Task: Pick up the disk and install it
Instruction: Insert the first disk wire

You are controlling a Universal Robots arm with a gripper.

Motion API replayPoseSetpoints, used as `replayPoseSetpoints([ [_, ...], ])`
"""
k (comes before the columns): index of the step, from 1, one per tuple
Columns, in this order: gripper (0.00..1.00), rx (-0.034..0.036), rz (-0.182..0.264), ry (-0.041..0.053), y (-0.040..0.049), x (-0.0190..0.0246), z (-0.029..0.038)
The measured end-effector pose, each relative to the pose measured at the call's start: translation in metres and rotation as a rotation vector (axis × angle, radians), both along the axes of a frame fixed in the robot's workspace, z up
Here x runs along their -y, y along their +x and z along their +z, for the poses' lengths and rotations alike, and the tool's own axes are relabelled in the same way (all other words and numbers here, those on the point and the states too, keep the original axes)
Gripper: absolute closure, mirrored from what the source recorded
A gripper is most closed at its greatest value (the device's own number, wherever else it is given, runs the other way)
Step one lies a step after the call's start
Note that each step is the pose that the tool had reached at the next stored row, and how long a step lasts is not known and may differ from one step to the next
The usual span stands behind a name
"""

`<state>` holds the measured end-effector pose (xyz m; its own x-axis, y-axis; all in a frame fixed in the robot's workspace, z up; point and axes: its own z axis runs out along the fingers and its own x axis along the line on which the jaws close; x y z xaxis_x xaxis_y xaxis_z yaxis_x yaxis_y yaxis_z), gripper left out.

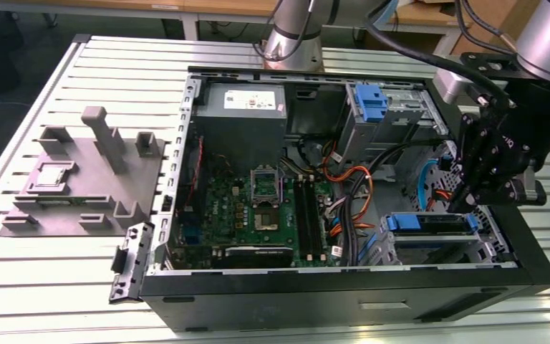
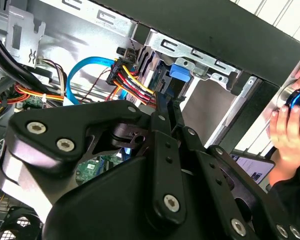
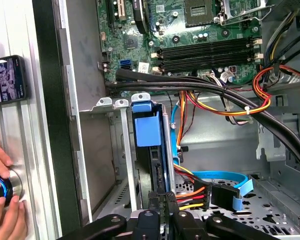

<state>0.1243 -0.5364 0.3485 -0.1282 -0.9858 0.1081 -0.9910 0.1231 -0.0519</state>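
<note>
Disk (image 3: pixel 149 131) upright in bay (snug), tool (image 3: pixel 165 202) touching edge.

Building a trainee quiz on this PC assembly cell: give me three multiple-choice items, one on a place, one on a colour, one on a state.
1. Where is the disk? A on a shelf; B in the drive cage; C on the floor.
2. Its bracket colour? A red; B blue; C green.
3. The computer case is: A open; B closed; C upended.
Key: B, it stands inside the cage; B, the bracket is plainly blue; A, the motherboard lies exposed.
</note>
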Motion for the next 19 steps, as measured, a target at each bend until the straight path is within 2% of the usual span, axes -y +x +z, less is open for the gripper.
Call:
replayPoseSetpoints([
  [7,0.83,0.0,0.0,0.0,0.0,0.0,0.0],
  [9,0.83,-0.0001,0.0,0.0029,0.0,0.0002,-0.0001],
  [11,0.83,0.0,0.0,0.0226,0.0,0.0016,-0.0006],
  [14,0.83,-0.0001,0.006,0.0457,-0.0001,0.0027,-0.0025],
  [16,0.83,-0.0001,0.006,0.0535,-0.0001,0.0055,-0.0039],
  [19,0.83,-0.0001,0.007,0.0563,-0.0001,0.0118,-0.006],
])
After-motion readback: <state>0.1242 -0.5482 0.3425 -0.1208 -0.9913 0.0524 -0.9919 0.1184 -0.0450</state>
